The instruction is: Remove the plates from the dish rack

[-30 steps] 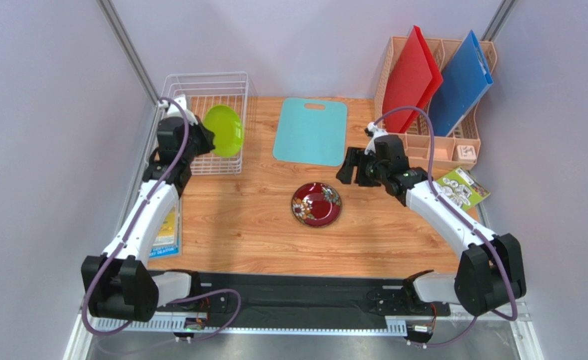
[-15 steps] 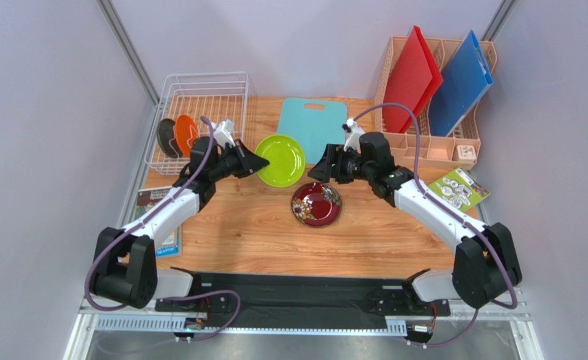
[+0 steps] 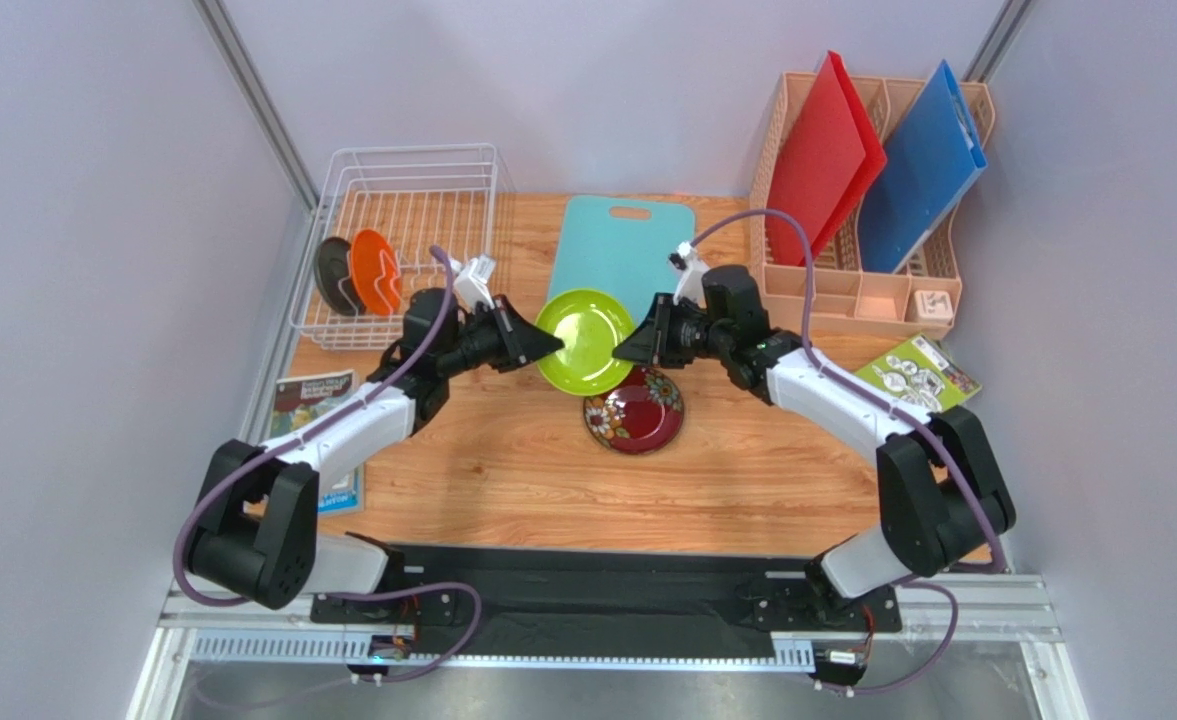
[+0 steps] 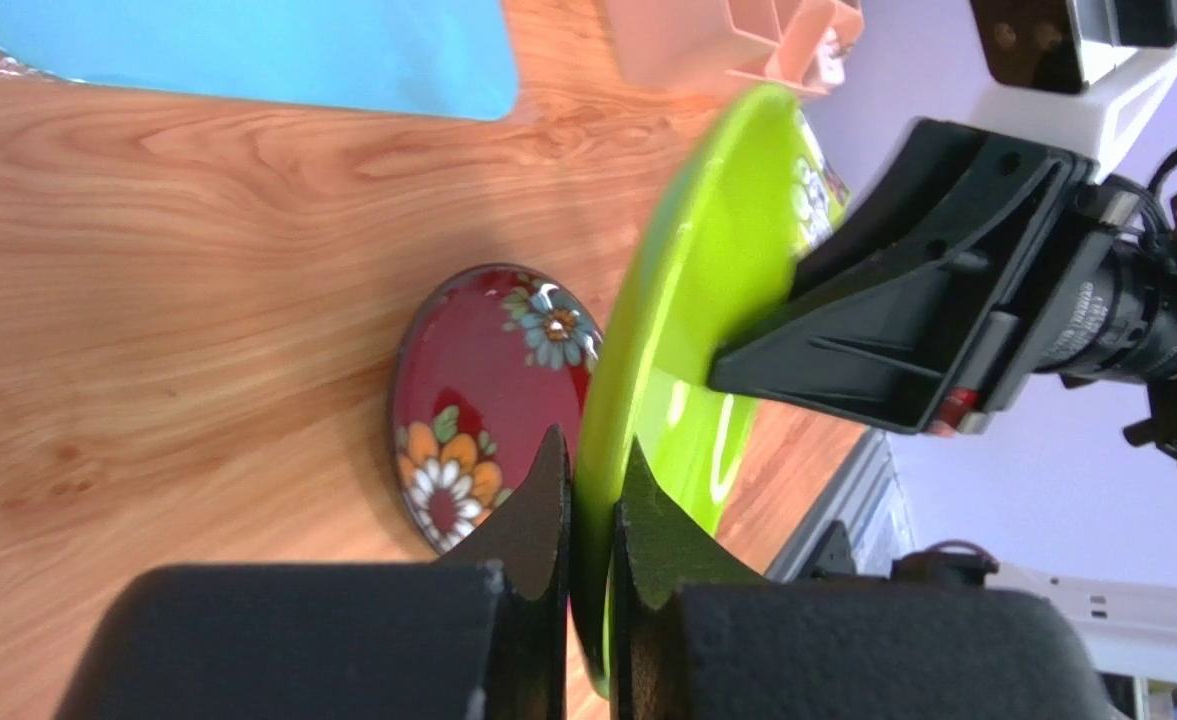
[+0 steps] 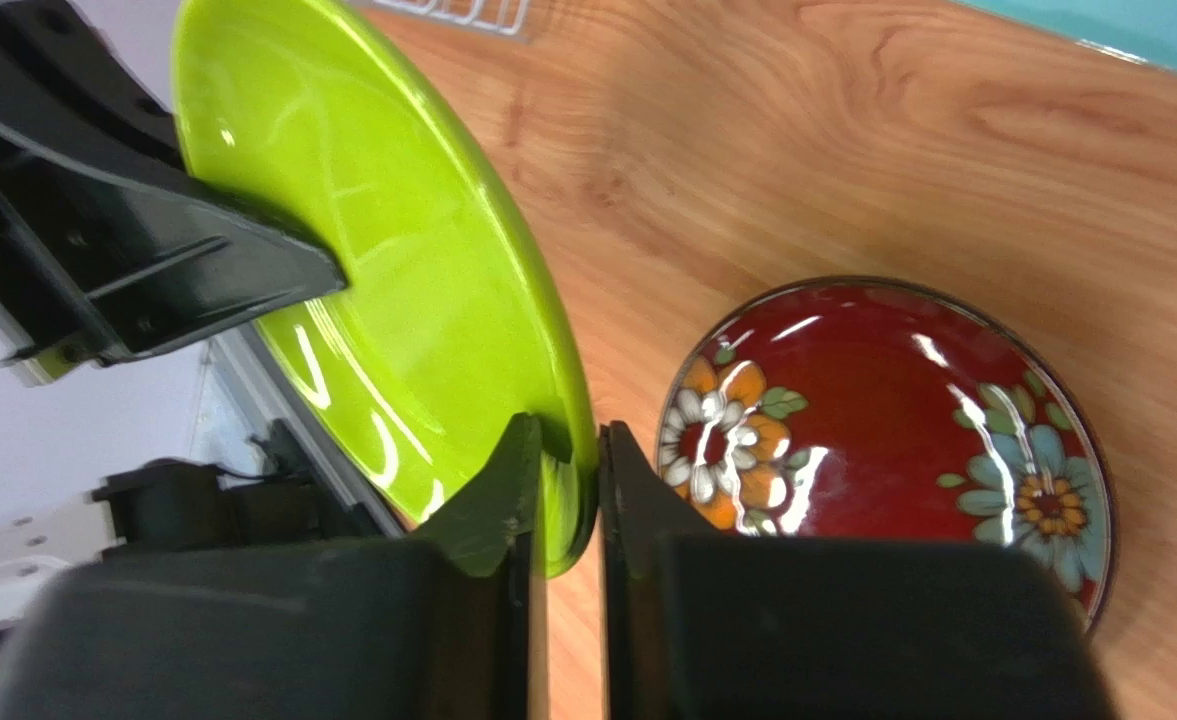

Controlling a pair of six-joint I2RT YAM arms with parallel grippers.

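The lime green plate (image 3: 587, 339) hangs tilted above the table's middle, held from both sides. My left gripper (image 3: 546, 350) is shut on its left rim (image 4: 699, 285), the fingers pinching the edge. My right gripper (image 3: 629, 345) is shut on the opposite rim (image 5: 384, 255). Just below lies the dark red patterned plate (image 3: 633, 410), flat on the wood, also seen in the left wrist view (image 4: 474, 405) and the right wrist view (image 5: 910, 435). An orange plate (image 3: 375, 270) and a dark teal-grey plate (image 3: 336, 276) stand on edge in the white wire dish rack (image 3: 399, 165).
A teal cutting board (image 3: 621, 240) lies behind the plates. The peach organizer (image 3: 910, 288) at back right holds a red board (image 3: 824, 150) and a blue board (image 3: 922, 162). Booklets lie at the right edge (image 3: 925, 375) and the left edge (image 3: 324, 435).
My left arm carried the green plate from the rack to the table's middle. My right gripper moved left to meet it and closed on the plate's far rim.
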